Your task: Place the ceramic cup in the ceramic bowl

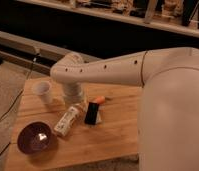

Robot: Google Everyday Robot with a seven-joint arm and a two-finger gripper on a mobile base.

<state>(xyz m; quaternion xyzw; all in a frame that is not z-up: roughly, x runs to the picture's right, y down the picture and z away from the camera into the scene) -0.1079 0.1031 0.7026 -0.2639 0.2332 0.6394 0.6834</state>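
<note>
The ceramic cup [43, 92] is small, white and upright at the back left of the wooden table [118, 140]. The ceramic bowl [34, 138] is dark purple-brown, glossy and shallow, at the front left corner, apart from the cup. My white arm reaches in from the right and bends down at the wrist. My gripper [77, 102] is well above the table just right of the cup, mostly hidden by the wrist. It is well behind the bowl.
A white bottle with a printed label [67, 121] lies on its side between the bowl and the gripper. A black box-like object [93, 113] and a small orange item [100, 99] lie right of it. A dark shelf runs behind the table.
</note>
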